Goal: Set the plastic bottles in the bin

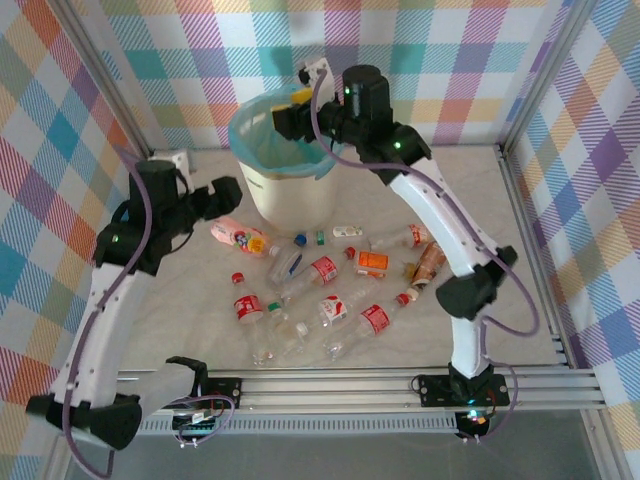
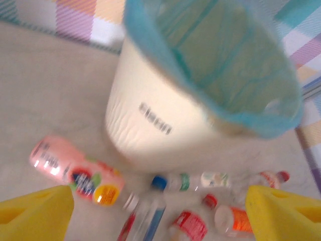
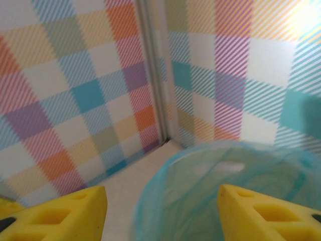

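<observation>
Roughly a dozen small, mostly clear plastic bottles (image 1: 323,270) with red, blue, green or orange caps lie loose on the pale tabletop (image 1: 520,250), fanning out from 5 to 7 o'clock of the tall cream-white cylindrical bin (image 1: 283,185) with its teal bag liner. The bin stands at 12 o'clock of the table, so most of the job looks to be ahead of me.

My right claw (image 3: 163,206) hangs over the bin's mouth with its yellow fingers (image 3: 55,213) wide apart. Nothing sits between them but the liner below, which I read as the drop end of a cycle.

The left claw (image 2: 160,206) hovers at 8 o'clock of the bin, fingers spread wider, gripping and touching nothing. Below it, at the bin's 7 o'clock foot, lies a pink-labelled bottle with a yellow end (image 2: 75,170), and a blue-capped clear one (image 2: 150,211) is nearer centre (the wrist picture is blurred, so I won't swear to labels).

For the next pick I'd go for the pink one: lower the left claw, square the fingers across its body rather than along it, and mind the bin wall close by.
</observation>
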`<state>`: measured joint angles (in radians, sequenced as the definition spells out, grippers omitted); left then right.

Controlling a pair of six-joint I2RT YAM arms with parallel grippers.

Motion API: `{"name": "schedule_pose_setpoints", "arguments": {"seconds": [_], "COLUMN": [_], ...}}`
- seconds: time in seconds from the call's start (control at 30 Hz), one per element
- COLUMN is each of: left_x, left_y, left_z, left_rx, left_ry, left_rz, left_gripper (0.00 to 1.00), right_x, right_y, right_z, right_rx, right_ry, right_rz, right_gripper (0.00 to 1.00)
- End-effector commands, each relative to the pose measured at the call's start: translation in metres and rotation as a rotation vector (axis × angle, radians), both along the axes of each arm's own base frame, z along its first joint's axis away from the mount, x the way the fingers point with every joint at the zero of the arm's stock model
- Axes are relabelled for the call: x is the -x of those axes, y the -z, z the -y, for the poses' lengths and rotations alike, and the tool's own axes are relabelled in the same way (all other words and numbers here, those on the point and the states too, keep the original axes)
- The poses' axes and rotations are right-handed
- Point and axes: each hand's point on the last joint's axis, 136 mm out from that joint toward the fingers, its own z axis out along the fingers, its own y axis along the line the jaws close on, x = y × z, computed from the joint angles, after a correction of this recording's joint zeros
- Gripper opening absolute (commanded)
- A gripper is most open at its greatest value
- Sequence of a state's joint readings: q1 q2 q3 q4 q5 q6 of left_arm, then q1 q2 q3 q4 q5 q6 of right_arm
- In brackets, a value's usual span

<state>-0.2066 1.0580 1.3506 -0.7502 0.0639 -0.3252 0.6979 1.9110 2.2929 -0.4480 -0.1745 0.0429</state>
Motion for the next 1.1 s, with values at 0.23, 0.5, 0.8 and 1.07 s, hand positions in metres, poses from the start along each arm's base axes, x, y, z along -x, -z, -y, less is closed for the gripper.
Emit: {"name": "schedule_pose_setpoints", "arguments": {"seconds": [0.23, 0.5, 0.8, 1.07], "left_x": [0.082, 0.089, 0.065, 0.039], "left_y": [0.128, 0.203, 0.249, 0.267], "left_z": [-0.020, -0.019, -0.017, -0.016], "left_rx": [0.012, 0.016, -0.023, -0.034], "left_ry": [-0.085, -0.111, -0.120, -0.089], "left_rz": [-0.366, -0.513, -0.587, -0.639], "left_gripper": [0.85, 0.83, 0.73, 0.70], "right_x": [0.141, 0.210, 0.255, 0.274], "right_y": [0.145, 0.262, 0.313, 0.328], "right_z": [-0.017, -0.006, -0.025, -0.045], "right_rx": [0.121, 0.261, 0.350, 0.381], "right_ry": [-0.201, -0.269, -0.359, -0.421], "right_rz": [-0.230, -0.398, -0.489, -0.513], "right_gripper": [0.58, 0.56, 0.55, 0.55]}}
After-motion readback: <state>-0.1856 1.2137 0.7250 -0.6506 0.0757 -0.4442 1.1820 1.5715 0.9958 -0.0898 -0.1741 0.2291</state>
